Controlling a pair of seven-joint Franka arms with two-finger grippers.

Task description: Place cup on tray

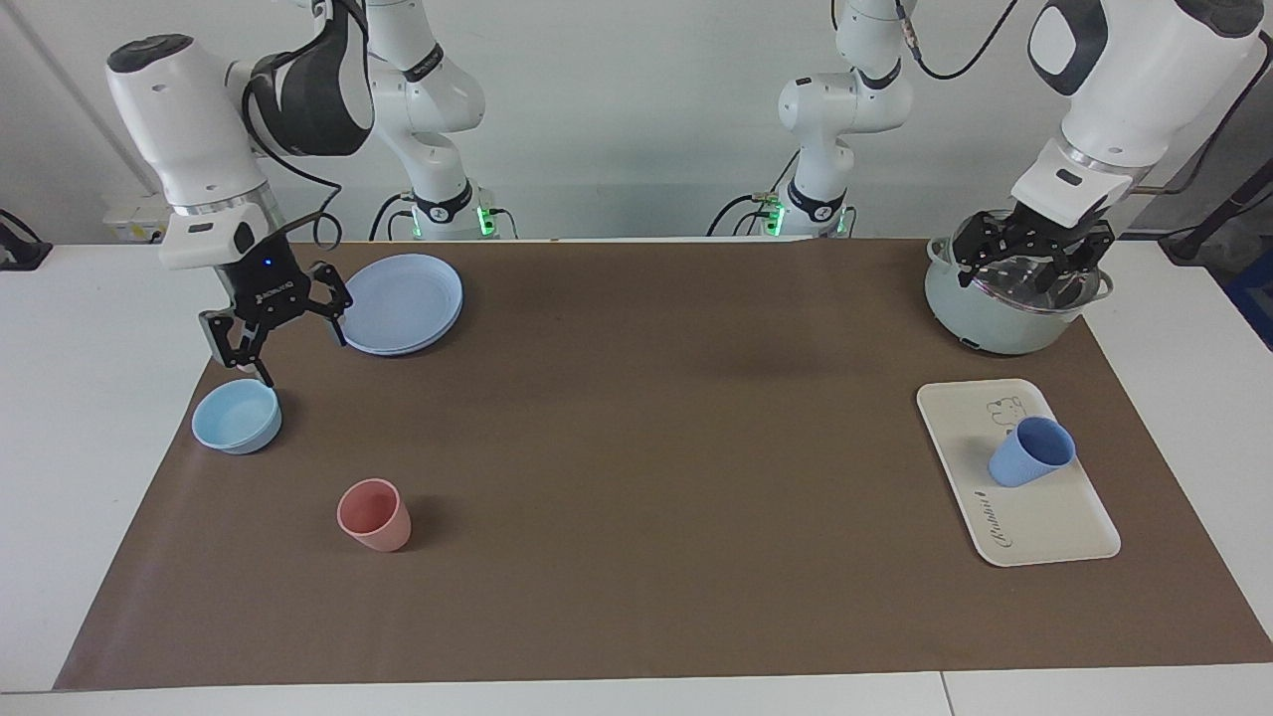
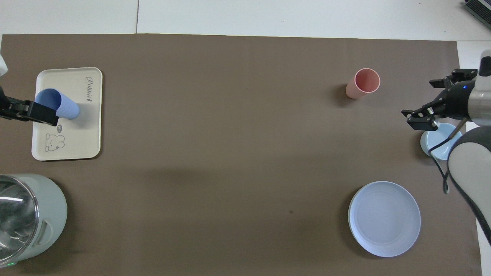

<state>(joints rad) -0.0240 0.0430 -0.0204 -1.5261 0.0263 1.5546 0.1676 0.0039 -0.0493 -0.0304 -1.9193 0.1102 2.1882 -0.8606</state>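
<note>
Cup point(image 1: 1031, 450) stands upright on the tray point(image 1: 1044, 532), just beside the bear drawing, at the left arm's end of the table. In the facing view the left gripper point(image 1: 1029, 267) hangs over the lidded pot point(image 1: 995, 323), which sits nearer to the robots than the tray; its fingers are spread and hold nothing. The right gripper point(image 1: 288, 348) hovers with its fingers apart and empty, over the mat beside the bowl point(image 1: 237, 418). A pink cup point(image 1: 375, 514) stands farther from the robots than the bowl. From overhead, the cup point(image 2: 63, 107) is on the tray point(image 2: 82, 143), partly covered by the left gripper's point(image 2: 23, 111) raised finger at the picture's edge. The right gripper point(image 2: 437, 97) shows spread over the mat's edge by the bowl point(image 2: 435, 140), with the plate point(image 2: 384, 218) nearer to the robots and the pink cup point(image 2: 363, 83) farther.
</note>
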